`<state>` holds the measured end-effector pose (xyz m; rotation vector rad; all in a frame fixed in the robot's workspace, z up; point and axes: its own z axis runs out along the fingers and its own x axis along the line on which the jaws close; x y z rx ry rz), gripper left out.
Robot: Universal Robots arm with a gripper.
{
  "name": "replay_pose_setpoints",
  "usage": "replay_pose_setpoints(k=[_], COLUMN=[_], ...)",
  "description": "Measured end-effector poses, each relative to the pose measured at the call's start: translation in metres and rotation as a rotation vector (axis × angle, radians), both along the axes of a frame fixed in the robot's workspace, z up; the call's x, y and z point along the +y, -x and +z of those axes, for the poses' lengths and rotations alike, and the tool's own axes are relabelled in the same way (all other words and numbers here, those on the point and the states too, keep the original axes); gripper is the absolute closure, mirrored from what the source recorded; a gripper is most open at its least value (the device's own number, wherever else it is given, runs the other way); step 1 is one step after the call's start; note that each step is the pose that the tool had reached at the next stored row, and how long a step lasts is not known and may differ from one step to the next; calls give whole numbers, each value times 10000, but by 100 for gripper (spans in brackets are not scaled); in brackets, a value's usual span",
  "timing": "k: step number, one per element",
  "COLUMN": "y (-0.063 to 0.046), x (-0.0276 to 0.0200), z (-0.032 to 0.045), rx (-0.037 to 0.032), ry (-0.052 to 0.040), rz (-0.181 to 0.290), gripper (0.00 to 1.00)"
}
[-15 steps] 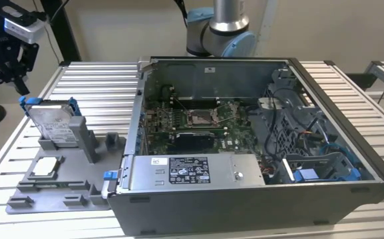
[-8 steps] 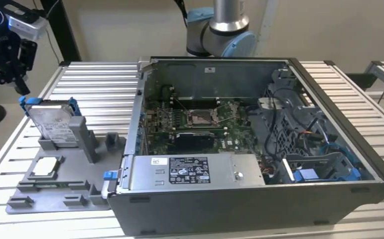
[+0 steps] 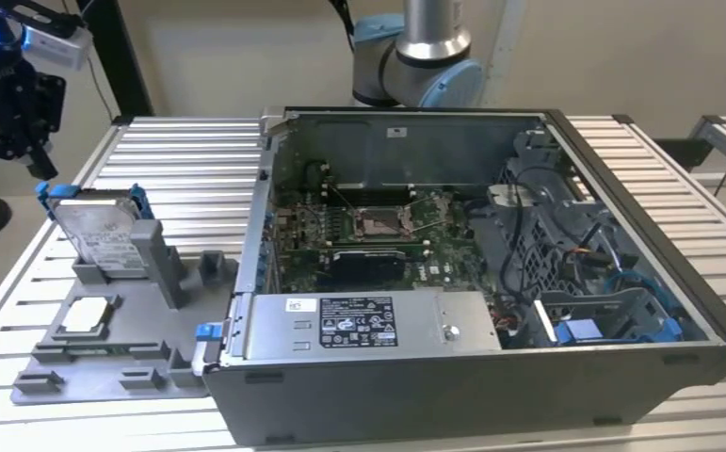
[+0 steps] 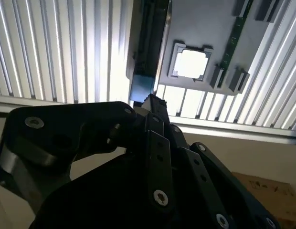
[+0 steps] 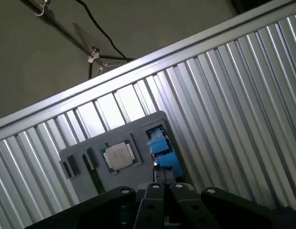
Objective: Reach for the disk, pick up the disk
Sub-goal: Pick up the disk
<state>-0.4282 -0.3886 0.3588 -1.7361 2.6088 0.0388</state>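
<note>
Exterior view — one tool (image 3: 43, 172) at one upright disk's (image 3: 99, 231) top, one chip (image 3: 88, 314) nearby — tool's opening: closed.

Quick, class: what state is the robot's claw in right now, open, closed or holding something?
Claw: closed; it sits at the top corner of the upright disk.
</note>
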Motion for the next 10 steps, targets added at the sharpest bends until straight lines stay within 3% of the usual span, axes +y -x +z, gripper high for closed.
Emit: replay_pose_setpoints(k=[10], y=[0], x=[0], z=[1], rx=[-64], ry=[1], rz=[1815], gripper=[100])
